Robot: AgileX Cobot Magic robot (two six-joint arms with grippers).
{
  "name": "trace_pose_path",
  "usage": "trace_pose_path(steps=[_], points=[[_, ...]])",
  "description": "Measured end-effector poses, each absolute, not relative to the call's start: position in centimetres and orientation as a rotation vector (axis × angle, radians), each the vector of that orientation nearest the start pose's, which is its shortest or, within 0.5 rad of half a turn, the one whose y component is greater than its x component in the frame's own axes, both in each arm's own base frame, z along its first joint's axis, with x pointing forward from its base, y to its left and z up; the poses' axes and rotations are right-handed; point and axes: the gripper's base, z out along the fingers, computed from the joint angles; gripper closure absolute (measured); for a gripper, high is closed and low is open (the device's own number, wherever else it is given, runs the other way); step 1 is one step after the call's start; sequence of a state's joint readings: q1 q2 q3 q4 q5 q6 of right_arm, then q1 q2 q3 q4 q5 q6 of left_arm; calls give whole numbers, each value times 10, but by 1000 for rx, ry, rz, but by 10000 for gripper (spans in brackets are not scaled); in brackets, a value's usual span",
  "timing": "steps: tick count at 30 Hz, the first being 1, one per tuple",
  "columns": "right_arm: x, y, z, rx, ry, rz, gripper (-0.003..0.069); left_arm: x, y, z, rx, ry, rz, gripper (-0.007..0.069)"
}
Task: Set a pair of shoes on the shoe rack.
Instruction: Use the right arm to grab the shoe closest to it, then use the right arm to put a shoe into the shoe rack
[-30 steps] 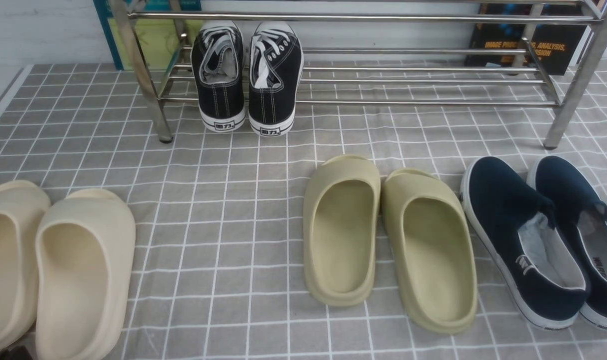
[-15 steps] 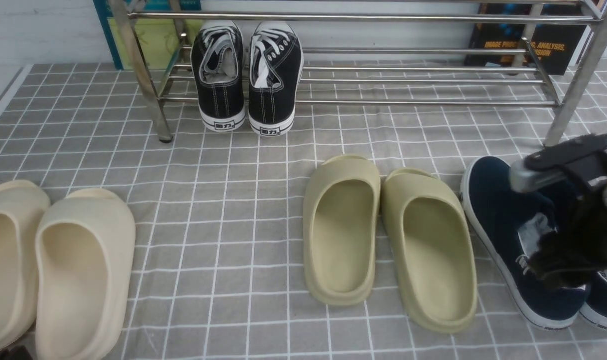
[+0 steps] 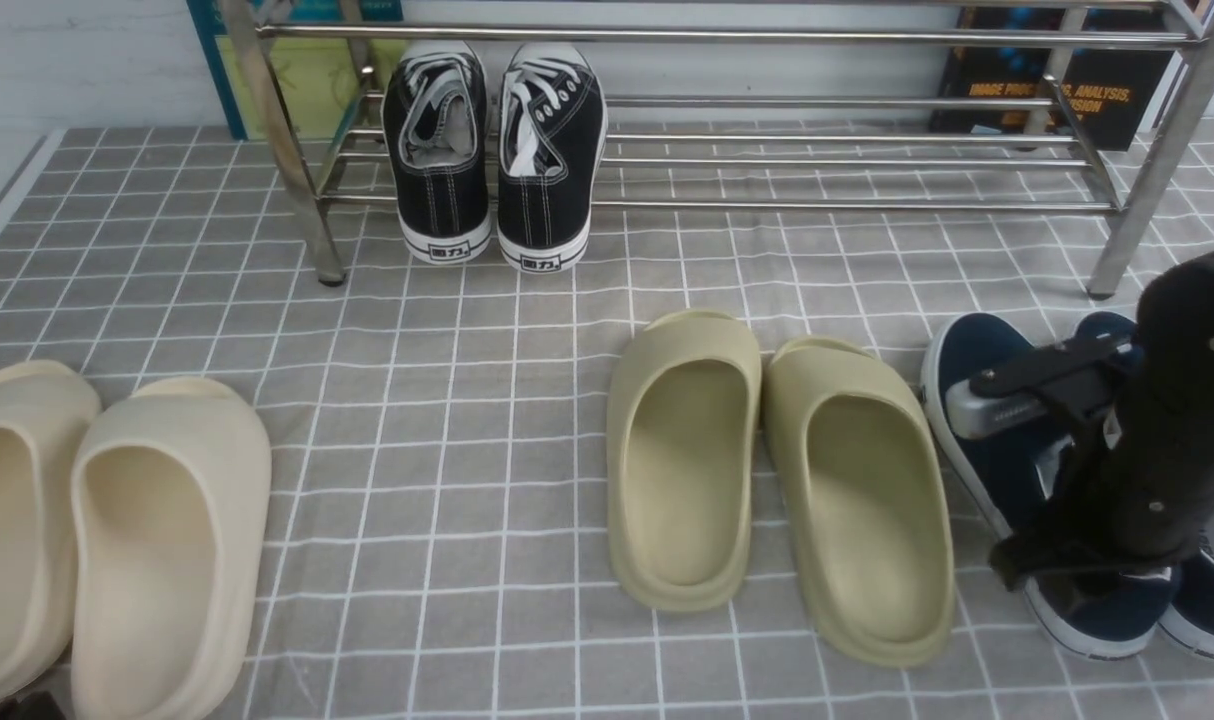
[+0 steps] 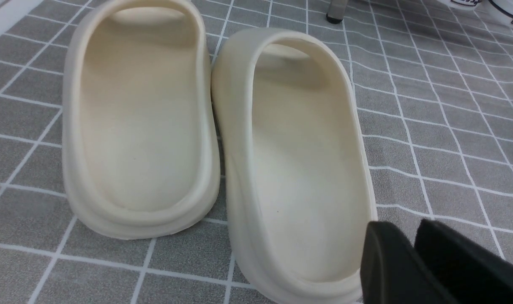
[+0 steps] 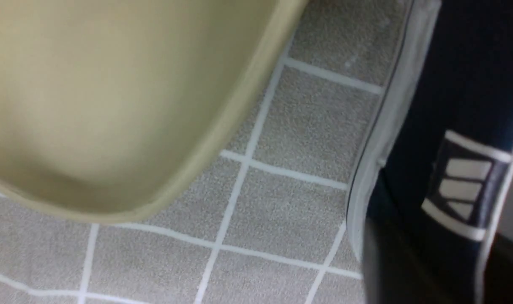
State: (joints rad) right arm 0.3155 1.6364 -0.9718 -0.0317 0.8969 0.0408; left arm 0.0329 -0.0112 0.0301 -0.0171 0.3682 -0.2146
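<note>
The shoe rack (image 3: 727, 205) stands at the far side of the desk (image 3: 447, 330), which is covered with a grey cloth with white squares. On its low shelf, toward the left end, stands one pair of black lace-up sneakers (image 3: 547, 150) with the heels toward the camera. Each heel carries a small white label (image 3: 540, 262) with dark signs that I cannot read. The other bars of this shelf carry nothing.

The pair of shoes (image 3: 982, 360), navy with white soles, is not on the rack. It lies on the desk at the near right, toes toward the rack. The right gripper (image 3: 1097, 555) is low over the left shoe of this pair and hides its opening. Its jaws are half open; I cannot tell whether they are moving. The right wrist view shows on this shoe's side a white logo (image 5: 463, 181) of three bars.

Just left of the pair lie two olive slides (image 3: 682, 450), and at the far left two cream slides (image 3: 167, 540). The left gripper (image 4: 410, 253) hangs near the cream slides, its jaws almost pressed together, pinching nothing.

Behind the rack leans a dark book (image 3: 1047, 90); "ANALYSIS" is readable on it.
</note>
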Motion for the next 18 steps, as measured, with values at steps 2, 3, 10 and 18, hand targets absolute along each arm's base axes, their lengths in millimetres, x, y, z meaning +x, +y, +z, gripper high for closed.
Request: trace_pose_path(steps=[2, 3, 10, 18], points=[[276, 88, 198, -444, 3019, -9, 561, 53, 1, 171, -242, 1857, -142, 512], [278, 90, 206, -453, 3026, -1, 616, 53, 1, 171, -242, 1857, -142, 512], [293, 101, 265, -524, 2964, 108, 615, 53, 1, 171, -242, 1857, -142, 512], [335, 117, 297, -561, 2825, 142, 615, 53, 1, 171, -242, 1857, -142, 512]])
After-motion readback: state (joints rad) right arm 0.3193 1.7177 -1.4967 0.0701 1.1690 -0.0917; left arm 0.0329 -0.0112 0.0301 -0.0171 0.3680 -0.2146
